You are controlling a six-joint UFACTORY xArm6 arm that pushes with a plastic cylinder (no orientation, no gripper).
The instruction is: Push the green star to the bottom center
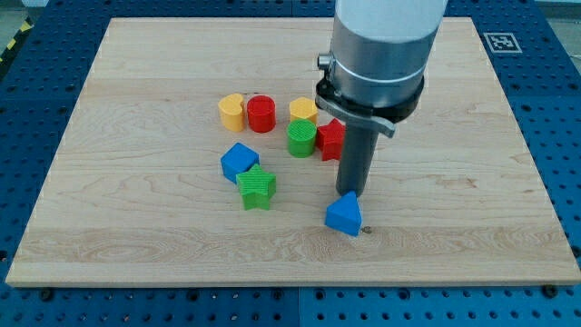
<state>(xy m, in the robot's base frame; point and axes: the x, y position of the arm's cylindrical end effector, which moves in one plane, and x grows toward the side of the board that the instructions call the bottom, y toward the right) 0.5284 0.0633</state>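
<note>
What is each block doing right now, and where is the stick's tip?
green star block: flat, touching the blue block above it
blue triangle block: beside my tip
green round block: touching the red block
yellow heart-shaped block: beside the red round block
yellow block: behind the green round block

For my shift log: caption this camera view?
My tip beside the blue triangle, right of the green star, which touches the blue block.
</note>
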